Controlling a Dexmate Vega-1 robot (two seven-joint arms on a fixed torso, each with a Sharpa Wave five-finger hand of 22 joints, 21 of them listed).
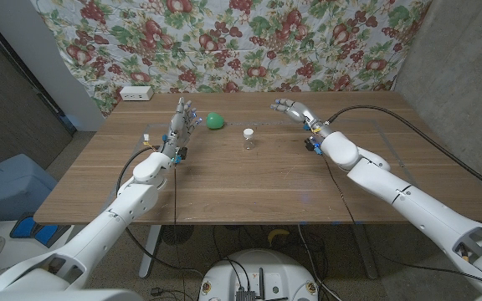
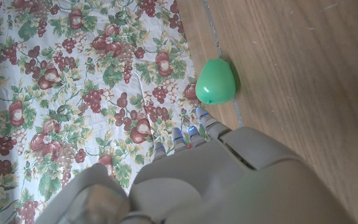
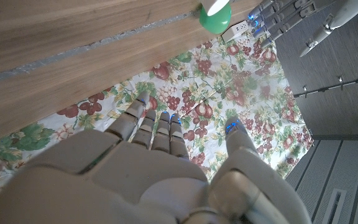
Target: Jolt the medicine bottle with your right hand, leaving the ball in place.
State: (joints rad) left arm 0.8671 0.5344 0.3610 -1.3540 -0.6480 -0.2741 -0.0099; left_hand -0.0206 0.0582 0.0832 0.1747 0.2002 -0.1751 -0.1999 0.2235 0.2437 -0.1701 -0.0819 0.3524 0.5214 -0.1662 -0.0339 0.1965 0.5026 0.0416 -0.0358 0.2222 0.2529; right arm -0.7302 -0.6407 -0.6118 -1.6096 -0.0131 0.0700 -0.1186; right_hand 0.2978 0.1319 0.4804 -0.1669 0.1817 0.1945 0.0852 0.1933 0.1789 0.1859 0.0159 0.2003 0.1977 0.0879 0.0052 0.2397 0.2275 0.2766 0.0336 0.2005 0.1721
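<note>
- Wooden table (image 1: 249, 188) carries both arms in from the near corners, bare boards lying between them
- Left hand (image 1: 181, 121) hovers level above the table on the left side, fingers apart and reaching toward the far edge, holding nothing
- Medicine bottle (image 1: 248, 139), small and clear with a white cap, stands upright near the middle of the table, between the two hands and apart from both
- Right hand (image 1: 294, 109) hovers to the right of the bottle and a little farther back, fingers spread and lightly curled, empty and not touching the bottle
- Green ball (image 1: 215, 121) lies just beside the left hand's fingertips, left of the bottle and slightly beyond it
- White power strip (image 1: 135, 94) sits at the far left corner
- Fruit-print cloth (image 1: 241, 42) hangs behind the table
</note>
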